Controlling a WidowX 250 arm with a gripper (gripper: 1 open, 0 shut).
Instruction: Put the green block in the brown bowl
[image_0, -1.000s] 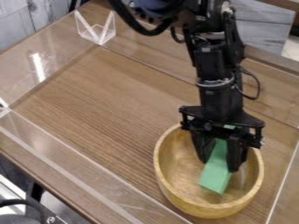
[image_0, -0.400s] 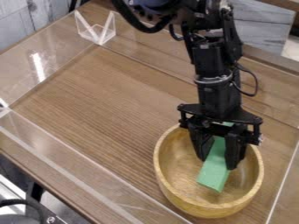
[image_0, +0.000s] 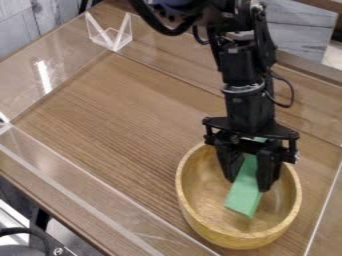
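Observation:
The brown bowl (image_0: 198, 200) is a round light wooden bowl at the lower right of the table. My gripper (image_0: 250, 178) hangs just above and inside its rim, pointing steeply down. It is shut on the green block (image_0: 247, 194), a flat bright green bar held by its upper end. The block slants down into the bowl, and its lower end is at or close to the bowl's floor; I cannot tell if it touches.
The bowl sits on a wood-grain table (image_0: 120, 110) ringed by low clear plastic walls (image_0: 60, 170). A clear triangular stand (image_0: 110, 35) is at the far left. The black arm (image_0: 241, 60) rises from the bowl toward the top of the view.

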